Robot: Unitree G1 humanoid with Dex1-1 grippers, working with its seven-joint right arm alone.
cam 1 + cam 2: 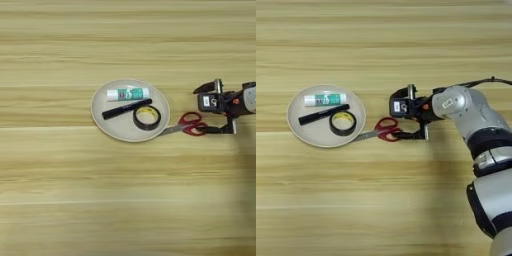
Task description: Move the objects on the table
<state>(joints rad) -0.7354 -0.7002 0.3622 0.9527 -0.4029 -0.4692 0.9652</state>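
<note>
The round beige plate [326,116] sits left of centre on the wooden table [125,200], and three of the small things lie in it: the white glue stick [325,99] along its far side, the black marker [323,114] slanting across the middle, and the black tape roll [342,123] flat near its right rim. The red-handled scissors [381,131] lie just to the right of the plate, blades pointing back at it with the tips hidden under the rim, red loops away from it. The right gripper [404,115] hangs at those loops, its two black fingers spread apart, one beyond the handles and one on the near side at their outer end; nothing is clamped, though I cannot tell whether the near finger touches the plastic. Those scissors look stiff and fairly light, steel blades slick against the wood, so I would expect them to slide or swivel about rather than lift if nudged. The plastic loops seem the safer place to take hold, or across the pivot where they balance; the thin blades offer little to pinch.
</note>
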